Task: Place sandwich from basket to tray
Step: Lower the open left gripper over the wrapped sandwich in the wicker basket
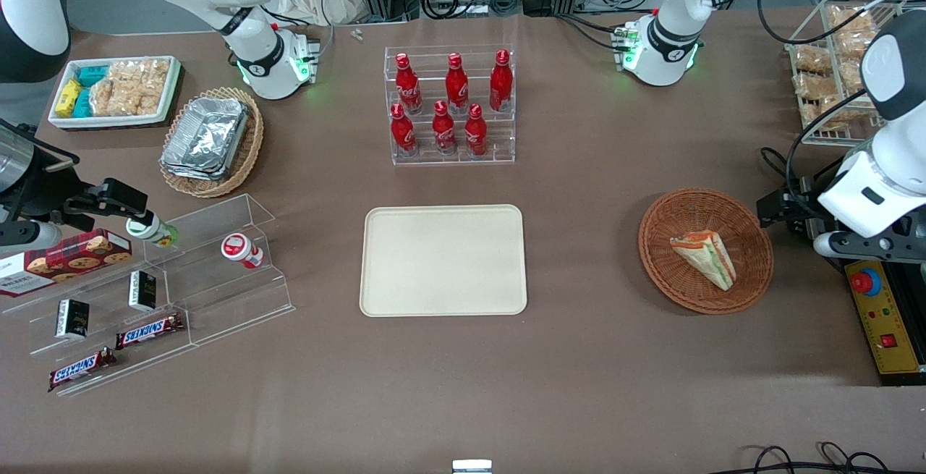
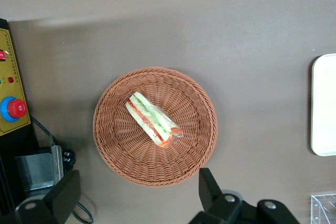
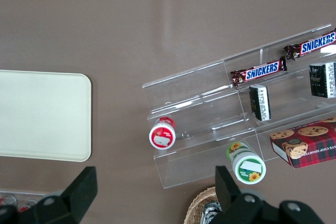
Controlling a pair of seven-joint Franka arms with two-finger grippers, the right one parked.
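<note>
The sandwich is a wrapped wedge of pale bread with green and orange-red filling. It lies in the reddish-brown wicker basket toward the working arm's end of the table. My gripper hangs above the table just outside the basket's rim, on the side away from the tray. In the left wrist view the gripper is open wide, with nothing between its fingers. The basket and sandwich lie below it. The cream tray sits bare mid-table, its edge just visible.
A clear rack of red bottles stands farther from the camera than the tray. A yellow control box with a red button sits beside the basket. A tan basket of foil trays, a white snack bin and an acrylic snack stand lie toward the parked arm's end.
</note>
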